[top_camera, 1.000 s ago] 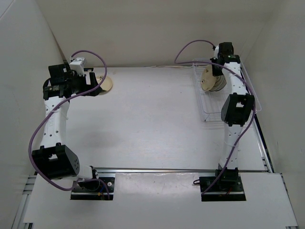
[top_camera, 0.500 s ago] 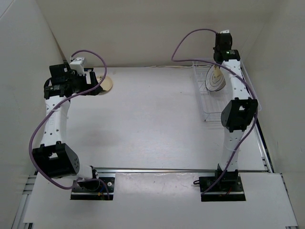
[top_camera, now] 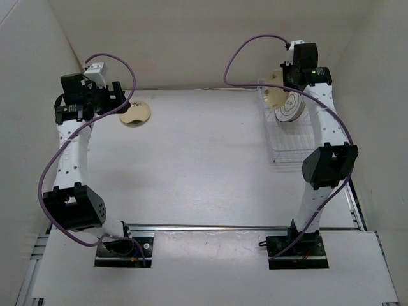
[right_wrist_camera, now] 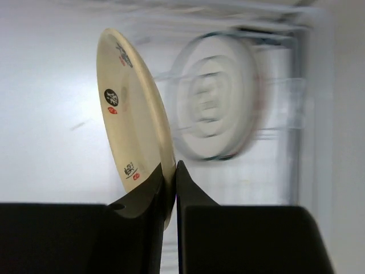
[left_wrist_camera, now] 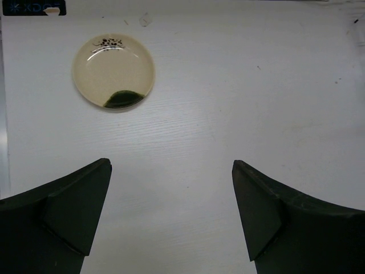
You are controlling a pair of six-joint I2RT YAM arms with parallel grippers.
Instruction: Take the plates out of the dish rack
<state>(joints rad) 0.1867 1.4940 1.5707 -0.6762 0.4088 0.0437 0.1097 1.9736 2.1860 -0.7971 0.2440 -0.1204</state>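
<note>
The jaws of the right gripper [top_camera: 282, 81] are clamped on the rim of a small round cream-tan ceramic plate [top_camera: 274, 95]. Those of the left gripper [top_camera: 120, 99] stand apart with nothing between them. From above, the tan plate has come up since half a second ago: then it sat low among the wires, now it hangs tilted over the far left corner of the rectangular white wire dish rack [top_camera: 285, 145], its broad face turned left and up. A round white plate with dark concentric rings [top_camera: 291, 108] stays on edge inside the rack, just beside it. The left gripper has drawn back from a round cream plate with a green patch [top_camera: 135, 113], which lies flat on the white table [top_camera: 204, 166], now uncovered. The left wrist view shows that plate face up, beyond the two spread black fingers [left_wrist_camera: 74, 205] and apart from them. In the right wrist view the tan plate is edge-on. Its long axis runs up from the pinching fingers and leans left, and a face with a dark round stamp and red marks is toward the left. The ringed plate, blurred, stands upright behind it.
</note>
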